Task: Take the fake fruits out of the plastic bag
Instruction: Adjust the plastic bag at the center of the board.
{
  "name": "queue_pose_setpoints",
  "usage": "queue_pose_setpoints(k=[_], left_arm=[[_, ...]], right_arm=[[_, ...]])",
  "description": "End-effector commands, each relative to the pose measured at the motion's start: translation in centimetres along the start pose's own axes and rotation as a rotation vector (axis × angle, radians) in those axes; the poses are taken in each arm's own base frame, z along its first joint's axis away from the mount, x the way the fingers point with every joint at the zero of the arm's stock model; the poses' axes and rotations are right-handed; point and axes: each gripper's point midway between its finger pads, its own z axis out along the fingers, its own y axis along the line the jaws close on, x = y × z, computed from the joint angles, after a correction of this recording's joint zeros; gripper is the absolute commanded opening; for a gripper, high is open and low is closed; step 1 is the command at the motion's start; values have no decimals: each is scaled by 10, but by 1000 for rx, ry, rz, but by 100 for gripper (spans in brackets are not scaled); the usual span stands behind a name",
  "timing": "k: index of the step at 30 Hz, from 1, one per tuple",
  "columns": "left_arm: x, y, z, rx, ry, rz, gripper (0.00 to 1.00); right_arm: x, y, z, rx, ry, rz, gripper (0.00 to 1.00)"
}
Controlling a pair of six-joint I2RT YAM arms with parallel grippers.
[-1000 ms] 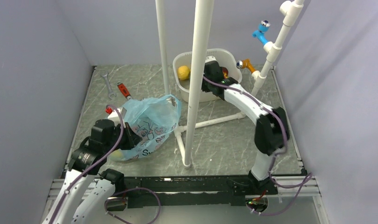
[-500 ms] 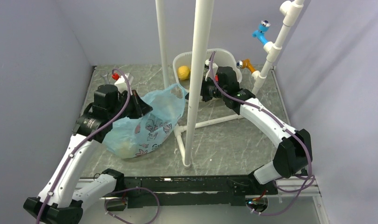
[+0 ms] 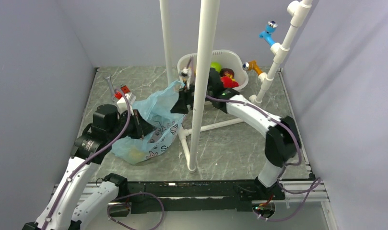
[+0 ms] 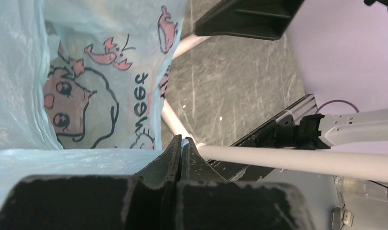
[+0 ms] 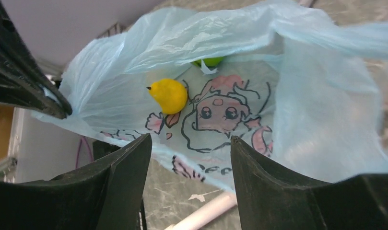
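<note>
**A:** What can go wrong from here?

**B:** The bag (image 3: 156,115) is thin and slippery. If the film slides out of the left jaws, the mouth probably sags shut over the yellow pear and the green fruit (image 5: 208,61) behind it. The right jaws could also pinch film along with the pear, and then the whole bag would drag. The pear looks glossy and round, so an off-centre squeeze may squirt it deeper.

**A:** And the jaws?

**B:** The left jaws are closed on a fold of the bag's rim. The right jaws are part open and hold nothing. They point into the mouth, apart from the pear.

**A:** Where does it all sit?

**B:** The bag lies on the surface (image 3: 230,143) toward the left edge. A white tub (image 3: 225,51) with fruit in it stands at the far edge.
</note>
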Motion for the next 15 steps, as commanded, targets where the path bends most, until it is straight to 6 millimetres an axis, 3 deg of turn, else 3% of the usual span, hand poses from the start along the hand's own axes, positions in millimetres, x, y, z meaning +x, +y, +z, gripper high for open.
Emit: queue_pose_setpoints(k=[1,10,15], left_arm=[[15,11,-5,-31,6,-13,0],[35,21,-20,-73,16,-12,0],[31,3,-33,-7,-3,10,0]], right_arm=[[15,17,40,-117,101,-107,64],[55,22,105,-224,188,-83,70],[71,22,129,-230,218,-81,74]])
